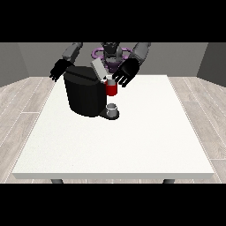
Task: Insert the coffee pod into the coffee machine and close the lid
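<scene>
While hovering just beside the raised lid (98,69), hand at the view's right (125,73) with fingers spread, holding nothing. Pod (110,79) seemingly seated in the machine (84,95), above the cup (112,109). Risk: pressing off-centre, jamming lid on a tilted pod.

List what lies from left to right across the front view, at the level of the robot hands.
Robot hand at the view's left → black coffee machine → its raised grey lid → robot hand at the view's right.
</scene>
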